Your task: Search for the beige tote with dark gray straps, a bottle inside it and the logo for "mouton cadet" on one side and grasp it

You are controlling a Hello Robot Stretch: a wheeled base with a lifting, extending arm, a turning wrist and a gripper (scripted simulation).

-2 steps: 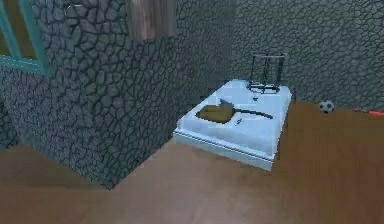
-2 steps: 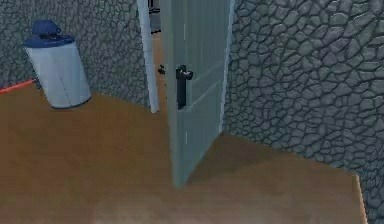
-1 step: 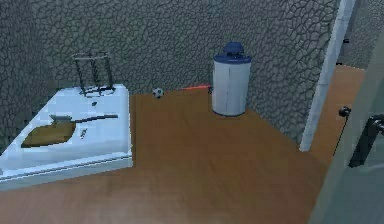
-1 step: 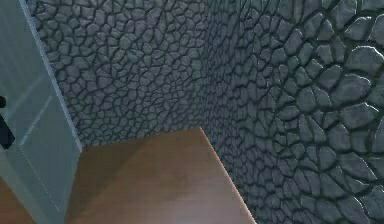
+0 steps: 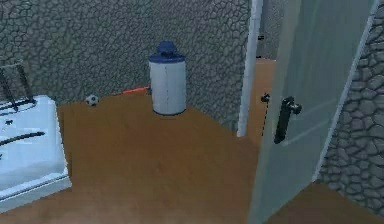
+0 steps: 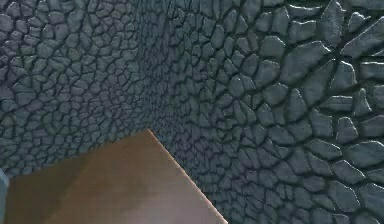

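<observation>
The robot is searching, and where the beige tote is cannot yet be told; the state of its fingers cannot be told either. To do this step well, the base should be turning slowly and sweeping each corner before committing. It should then be heading for the gap between the white door frame point(image 5: 250, 70) and the open door point(image 5: 310, 100) (likely the best way on, since floor is continuing beyond it). While passing, it should be keeping well off the door's edge and its dark lever handle point(image 5: 287, 118).

The stone walls point(image 6: 260, 90) are looking rough, their grey cobbles irregular and tightly packed, while the brown wooden floor point(image 5: 150, 165) is lying smooth and flat. 1 white cylindrical bin point(image 5: 168, 88) with a domed blue lid is standing by the far wall, looking like smooth plastic. Left of it, 1 small black-and-white ball point(image 5: 92, 100) and a thin red rod point(image 5: 130, 91) are lying at the wall's foot. At the forward view's left, a glossy white fixture point(image 5: 25, 150) with straight edges is sitting below a wire rack point(image 5: 12, 88)
</observation>
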